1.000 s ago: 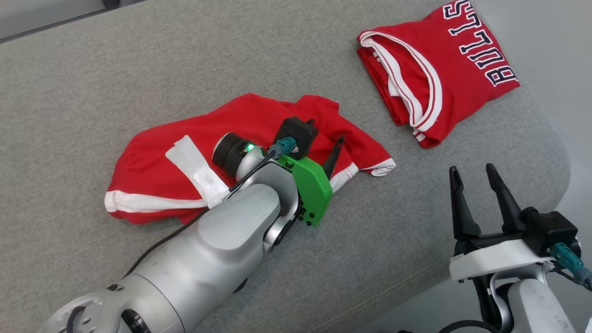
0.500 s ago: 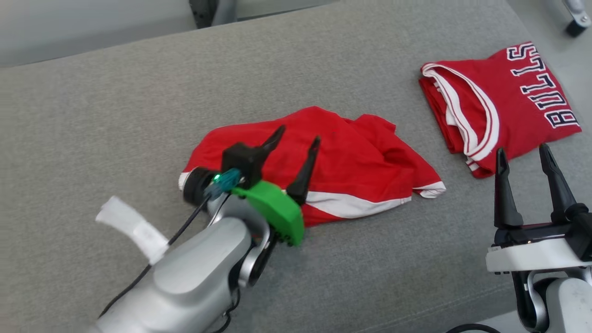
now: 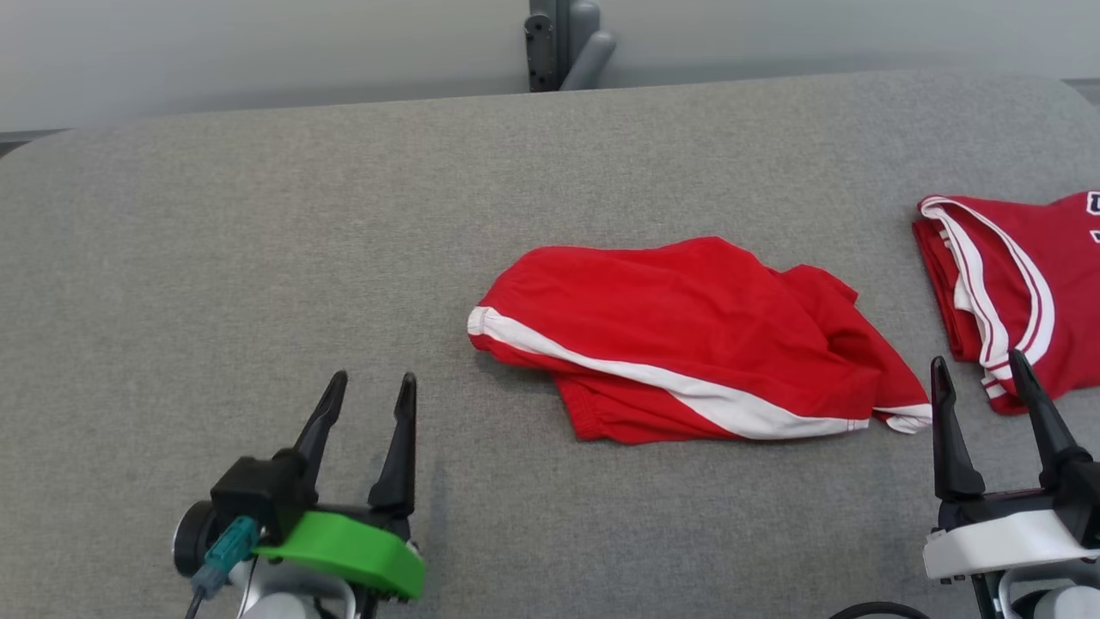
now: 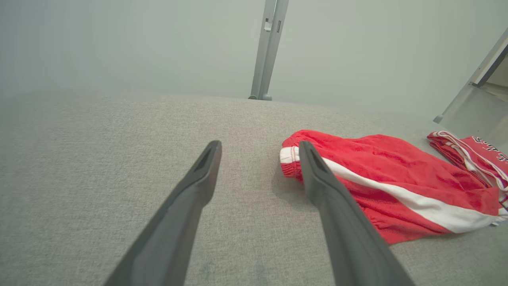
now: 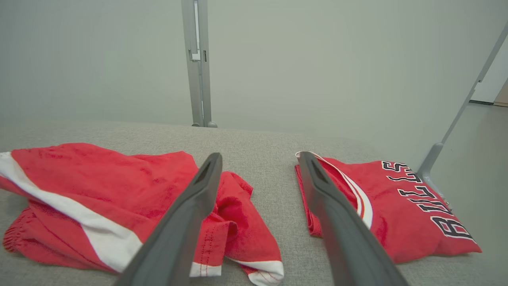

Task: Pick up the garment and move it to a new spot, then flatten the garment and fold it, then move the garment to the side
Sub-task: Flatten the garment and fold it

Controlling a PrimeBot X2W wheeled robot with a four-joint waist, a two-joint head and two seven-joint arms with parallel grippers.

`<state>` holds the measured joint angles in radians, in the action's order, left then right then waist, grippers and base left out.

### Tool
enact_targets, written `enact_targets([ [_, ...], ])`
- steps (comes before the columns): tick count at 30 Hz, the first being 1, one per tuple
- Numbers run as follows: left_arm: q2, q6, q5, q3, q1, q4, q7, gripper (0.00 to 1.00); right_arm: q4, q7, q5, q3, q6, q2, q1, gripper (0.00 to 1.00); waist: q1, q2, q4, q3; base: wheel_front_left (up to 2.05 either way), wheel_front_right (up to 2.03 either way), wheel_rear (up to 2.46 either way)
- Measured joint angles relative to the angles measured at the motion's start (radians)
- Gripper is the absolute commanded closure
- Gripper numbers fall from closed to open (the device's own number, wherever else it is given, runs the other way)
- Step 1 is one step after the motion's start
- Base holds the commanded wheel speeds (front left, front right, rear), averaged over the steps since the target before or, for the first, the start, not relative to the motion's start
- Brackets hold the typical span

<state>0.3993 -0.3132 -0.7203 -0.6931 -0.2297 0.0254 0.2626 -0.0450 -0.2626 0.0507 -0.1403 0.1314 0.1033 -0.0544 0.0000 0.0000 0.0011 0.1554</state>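
1. The table [image 3: 258,258] carries two items, both lying flat on its top.
2. The shorts [image 3: 687,335] lie right of the table's centre, about midway between the near and far edges.
3. The jersey [image 3: 1066,327] lies to the right of the shorts, apart from them, near the table's right end.
4. The left gripper [image 3: 374,378] sits at the near left, above the table, well apart from the shorts and to their left.
5. The right gripper [image 3: 977,358] sits at the near right, before the gap between shorts and jersey.
6. A post [image 3: 559,43] stands behind the table's far edge, near its middle.
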Motion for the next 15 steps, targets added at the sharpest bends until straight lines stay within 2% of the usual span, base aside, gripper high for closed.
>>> enact_targets([
  [7,-0.026,0.1,0.132,0.227,0.213,0.019,0.0,0.0,0.063,0.0,-0.007,0.011,0.0,0.018,-0.051,0.0,0.0,0.0,0.047,-0.06,0.0,0.0,0.0],
  [15,-0.071,0.255,0.232,0.418,0.357,0.08,0.0,0.0,0.114,0.0,-0.007,0.022,0.0,0.015,-0.099,0.0,0.0,0.0,0.062,-0.134,0.0,0.0,0.0],
])
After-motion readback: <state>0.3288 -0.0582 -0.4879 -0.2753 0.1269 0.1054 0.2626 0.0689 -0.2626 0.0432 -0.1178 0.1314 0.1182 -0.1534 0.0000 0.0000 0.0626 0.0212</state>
